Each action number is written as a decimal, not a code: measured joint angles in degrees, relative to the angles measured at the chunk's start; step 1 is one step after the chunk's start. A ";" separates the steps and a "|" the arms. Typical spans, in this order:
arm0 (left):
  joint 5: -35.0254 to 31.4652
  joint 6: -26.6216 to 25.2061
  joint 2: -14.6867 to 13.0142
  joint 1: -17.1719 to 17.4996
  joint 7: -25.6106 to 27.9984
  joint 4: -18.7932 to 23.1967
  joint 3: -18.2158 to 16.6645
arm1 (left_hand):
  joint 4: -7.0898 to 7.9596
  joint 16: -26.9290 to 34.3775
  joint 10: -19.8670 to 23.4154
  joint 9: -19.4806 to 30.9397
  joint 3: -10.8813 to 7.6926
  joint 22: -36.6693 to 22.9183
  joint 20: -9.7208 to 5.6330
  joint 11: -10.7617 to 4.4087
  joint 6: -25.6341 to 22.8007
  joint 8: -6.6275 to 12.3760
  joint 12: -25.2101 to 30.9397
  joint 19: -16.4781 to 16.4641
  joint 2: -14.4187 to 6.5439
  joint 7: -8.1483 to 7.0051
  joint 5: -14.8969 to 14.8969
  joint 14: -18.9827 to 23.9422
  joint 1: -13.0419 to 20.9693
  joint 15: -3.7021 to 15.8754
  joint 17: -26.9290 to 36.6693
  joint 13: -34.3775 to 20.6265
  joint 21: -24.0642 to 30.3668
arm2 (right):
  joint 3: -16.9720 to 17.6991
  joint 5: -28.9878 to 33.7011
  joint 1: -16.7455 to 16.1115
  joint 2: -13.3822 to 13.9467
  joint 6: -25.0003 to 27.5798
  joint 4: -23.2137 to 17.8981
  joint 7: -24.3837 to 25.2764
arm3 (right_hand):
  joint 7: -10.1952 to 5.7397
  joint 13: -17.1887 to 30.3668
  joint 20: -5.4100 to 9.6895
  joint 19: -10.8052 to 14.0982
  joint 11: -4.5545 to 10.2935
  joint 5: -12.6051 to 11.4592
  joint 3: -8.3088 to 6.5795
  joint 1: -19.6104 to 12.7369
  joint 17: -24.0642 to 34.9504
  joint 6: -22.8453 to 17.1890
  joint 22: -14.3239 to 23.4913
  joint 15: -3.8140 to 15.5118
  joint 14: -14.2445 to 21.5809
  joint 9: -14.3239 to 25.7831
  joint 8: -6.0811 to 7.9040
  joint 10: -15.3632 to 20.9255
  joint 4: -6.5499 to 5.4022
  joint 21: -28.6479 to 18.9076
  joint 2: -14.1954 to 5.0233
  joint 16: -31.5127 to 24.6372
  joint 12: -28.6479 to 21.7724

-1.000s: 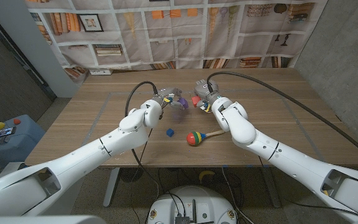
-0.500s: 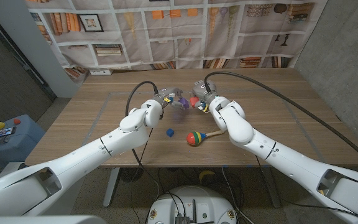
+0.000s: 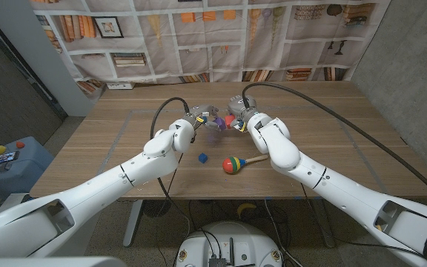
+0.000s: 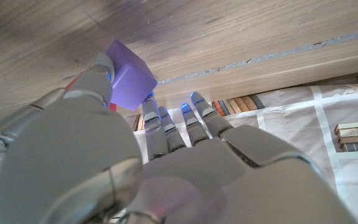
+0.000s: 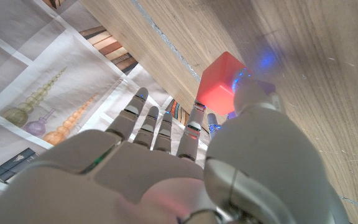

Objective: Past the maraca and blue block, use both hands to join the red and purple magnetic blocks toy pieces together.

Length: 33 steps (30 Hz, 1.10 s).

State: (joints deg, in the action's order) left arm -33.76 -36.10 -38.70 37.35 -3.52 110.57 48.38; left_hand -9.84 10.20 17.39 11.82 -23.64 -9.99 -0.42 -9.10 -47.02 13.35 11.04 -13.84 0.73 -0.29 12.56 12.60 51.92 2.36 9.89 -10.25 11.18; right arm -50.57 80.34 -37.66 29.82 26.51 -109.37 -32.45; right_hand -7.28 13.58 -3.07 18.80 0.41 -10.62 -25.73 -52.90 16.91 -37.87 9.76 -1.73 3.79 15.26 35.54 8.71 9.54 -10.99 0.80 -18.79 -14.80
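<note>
Above the far middle of the table my left hand (image 3: pixel 201 117) pinches the purple block (image 3: pixel 217 119). My right hand (image 3: pixel 238 110) pinches the red block (image 3: pixel 230 122) right beside it. The two blocks are side by side, and I cannot tell whether they touch. In the left wrist view the purple block (image 4: pixel 129 76) sits between the thumb and fingers of my left hand (image 4: pixel 166 162). In the right wrist view the red block (image 5: pixel 224 82) sits at the thumb tip of my right hand (image 5: pixel 166 168). The blue block (image 3: pixel 203 157) and the maraca (image 3: pixel 236 163) lie nearer to me.
Black cables run from both wrists across the wooden table (image 3: pixel 332 133). A printed bookshelf curtain (image 3: pixel 221 37) hangs behind the table's far edge. A blue cart (image 3: pixel 6 163) with toys stands on the floor off to the left.
My right hand has carried the red block to the left, closing the gap to the purple block. My left hand has stayed nearly still.
</note>
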 measured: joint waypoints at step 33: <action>0.08 0.60 0.85 -0.22 1.19 -0.72 0.36 | -0.25 0.00 0.31 0.05 0.23 0.00 0.00 0.31 0.00 -0.33 0.00 0.00 -0.47 0.00 0.24 0.21 1.03 -0.21 0.00 0.00 0.00 | -0.27 -1.25 0.41 -0.93 0.71 -1.30 -2.96 | -0.01 -0.28 -0.43 -0.42 -0.84 -0.24 1.07 -0.53 0.28 0.01 0.00 -0.63 -0.63 -0.27 0.00 0.40 -0.27 -0.05 -0.53 0.00 0.44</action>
State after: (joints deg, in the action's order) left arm -33.68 -35.51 -37.86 37.13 -2.33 109.86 48.74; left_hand -10.09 10.20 17.70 11.87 -23.41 -9.99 -0.42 -8.79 -47.02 13.02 11.04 -13.84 0.26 -0.28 12.80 12.81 52.95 2.15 9.89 -10.25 11.18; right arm -50.85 79.09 -37.25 28.90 27.22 -110.67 -35.42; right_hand -7.29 13.30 -3.50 18.38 -0.42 -10.86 -24.66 -53.43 17.19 -37.86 9.76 -2.36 3.16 14.99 35.54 9.11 9.27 -11.04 0.27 -18.79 -14.36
